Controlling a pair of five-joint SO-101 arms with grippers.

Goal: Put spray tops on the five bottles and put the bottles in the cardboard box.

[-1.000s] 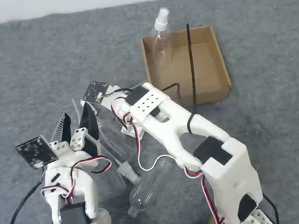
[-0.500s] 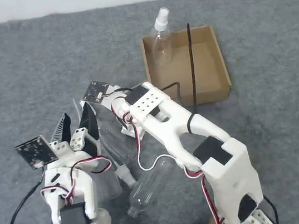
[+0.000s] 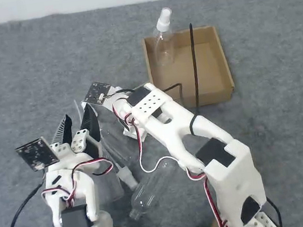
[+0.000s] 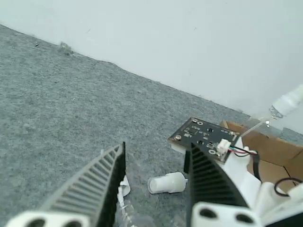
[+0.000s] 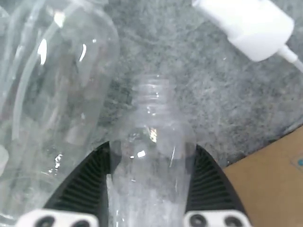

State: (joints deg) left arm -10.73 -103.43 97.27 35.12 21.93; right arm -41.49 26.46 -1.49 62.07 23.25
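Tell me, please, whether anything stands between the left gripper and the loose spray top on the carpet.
Nothing visible does. The spray top lies on the carpet in the gap ahead of the open left gripper; the other arm's circuit board sits beyond it.

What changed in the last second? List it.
One thing changed. The right gripper has closed on the uncapped bottle, the left gripper stays open, and the capped bottle stands in the cardboard box.
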